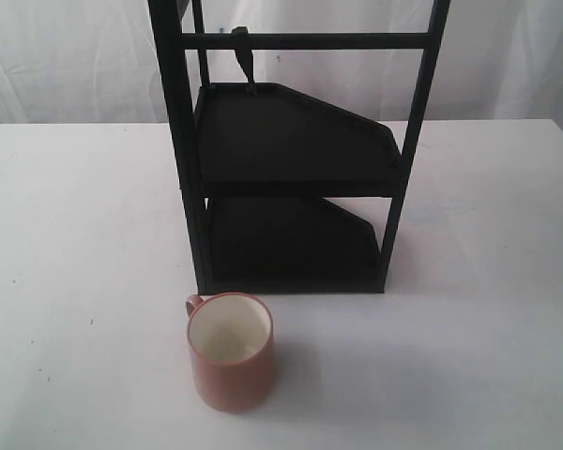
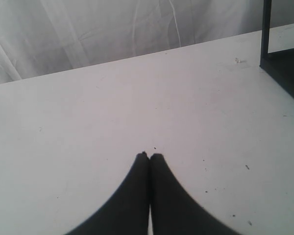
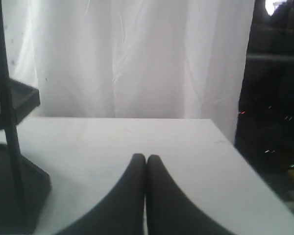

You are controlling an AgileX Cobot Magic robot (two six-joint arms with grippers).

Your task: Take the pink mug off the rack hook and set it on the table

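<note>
Sitting on table, pink mug, exterior only, left tool, right tool, apparently pressed closed

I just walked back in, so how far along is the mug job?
Looks finished. Done: the pink mug stands upright on the table, in front of the rack, and the rack hook hangs bare. In hand: nothing; the left end effector and right end effector are both shut and empty over the tabletop. Left: nothing apparent.
</note>
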